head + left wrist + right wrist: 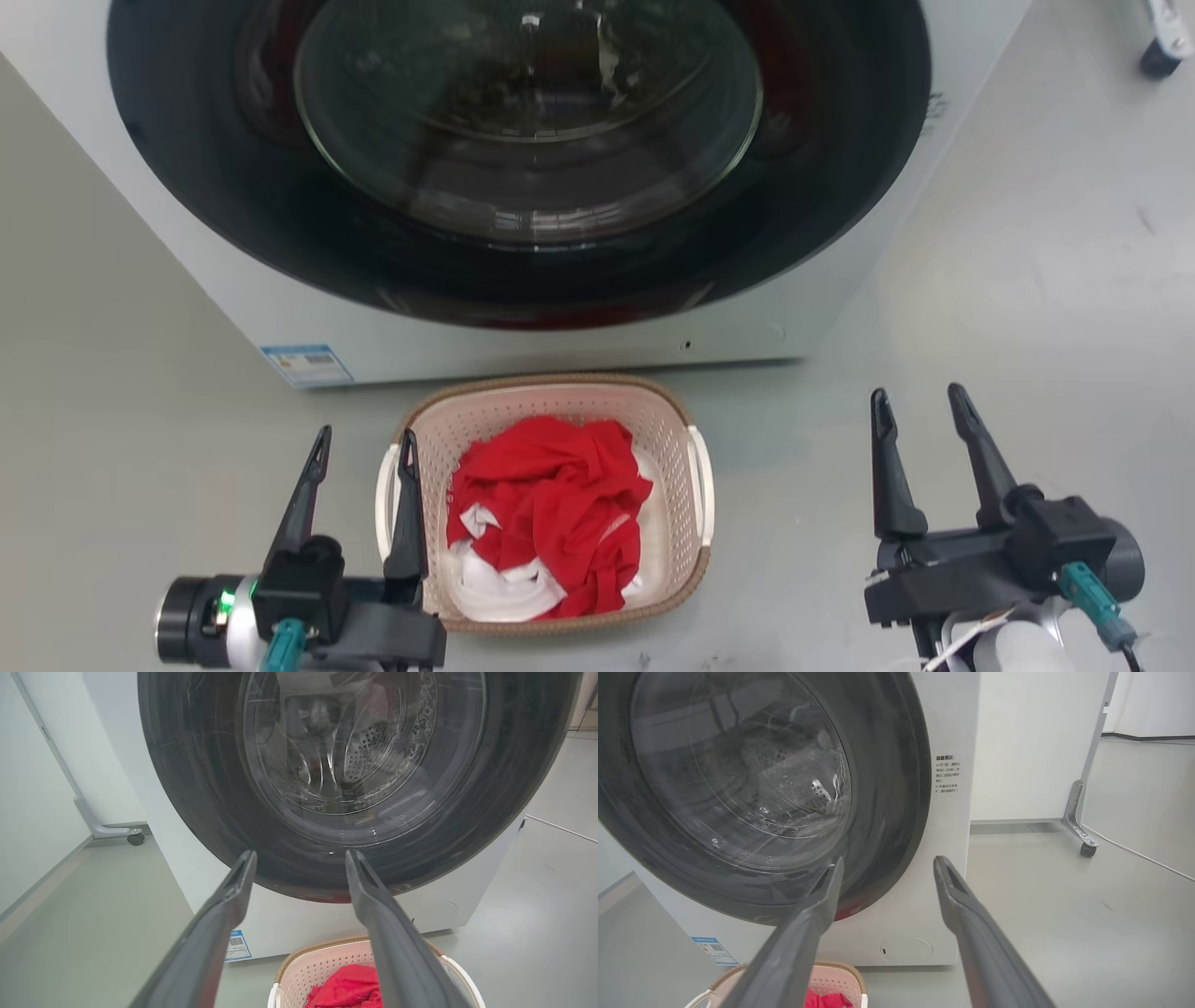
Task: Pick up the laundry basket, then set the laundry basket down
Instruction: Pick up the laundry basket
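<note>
**On the floor before the washer: basket not yet gripped**

Down on the grey floor (1027, 308), the basket (551, 383) sits just in front of the washer (308, 317), close under its round door. It holds a crumpled red cloth (551, 504) over some white cloth (504, 588).

The left gripper (366, 434) is spread wide and holds nothing. In the head view its inner finger crosses the basket's left handle (385, 495); whether it touches I cannot tell. The left wrist view shows the basket low down, beneath the fingers rather than between them. The right gripper (917, 392) is likewise spread wide and empty, well apart from the right handle (702, 485).

My reading is that the pick-up is only at its approach: neither handle is taken. The next move calls for bringing the right gripper in to its handle and settling the left so a handle or rim lies between its fingers. Both should then close evenly, so the basket rises level and does not spill.
</note>
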